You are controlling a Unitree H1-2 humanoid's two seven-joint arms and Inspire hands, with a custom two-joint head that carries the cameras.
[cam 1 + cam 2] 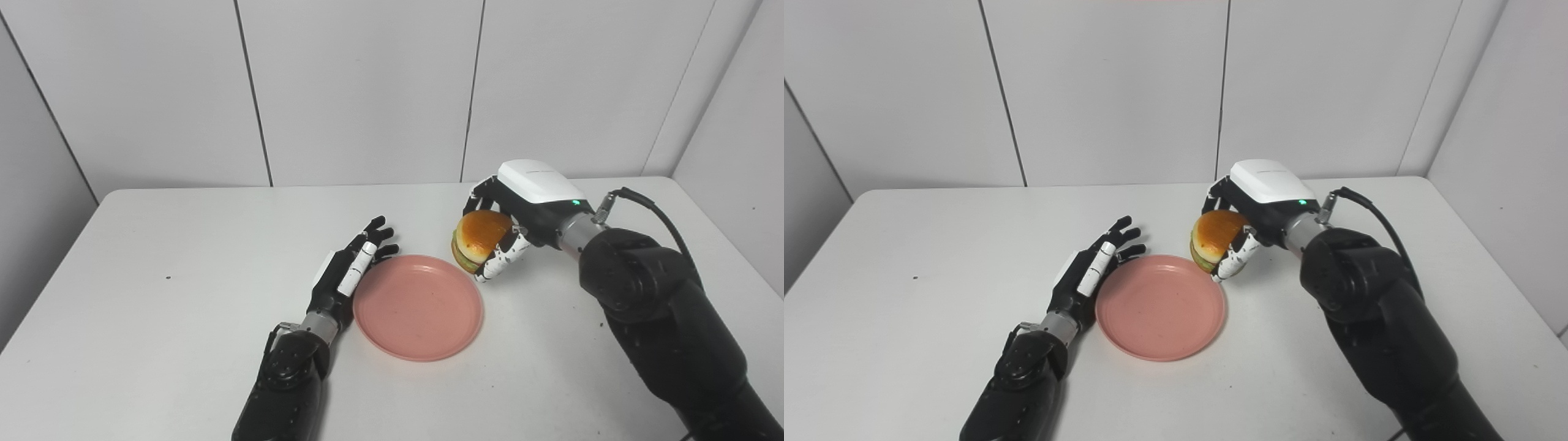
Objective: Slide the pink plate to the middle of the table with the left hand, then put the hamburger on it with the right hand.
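Observation:
A pink plate (418,306) lies flat near the middle of the white table (184,257), with nothing on it. My left hand (352,266) rests open along the plate's left rim, fingers stretched out and pointing away from me. To the plate's upper right, my right hand (514,223) is shut on the hamburger (479,239), fingers and thumb wrapped round its sides. The hamburger sits tilted in the grasp, just beyond the plate's far right edge; whether it touches the table I cannot tell.
A white panelled wall (367,92) stands behind the table's far edge. A small dark speck (168,277) marks the table on the left. A cable (649,211) loops from my right wrist.

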